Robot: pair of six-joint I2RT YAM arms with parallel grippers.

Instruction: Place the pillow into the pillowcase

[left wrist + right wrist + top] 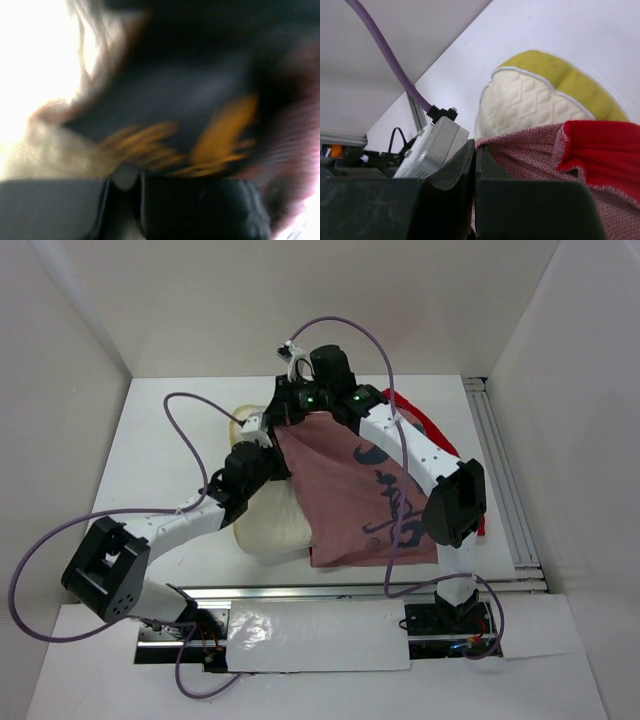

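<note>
Your right gripper [475,156] pinches the faded-pink fabric pillowcase [350,490], left gripper [125,184] too blurry to tell; tug unevenly and the fuzzy cream pillow [270,527] could pop out.

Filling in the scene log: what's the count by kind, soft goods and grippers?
pillow: 1
pillowcase: 1
grippers: 2 (left gripper, right gripper)
Total: 4

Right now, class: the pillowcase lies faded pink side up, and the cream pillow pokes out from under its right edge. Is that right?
Not quite. The pillowcase does lie faded pink side up, but the cream pillow pokes out from under its left edge, as the top external view shows.
</note>
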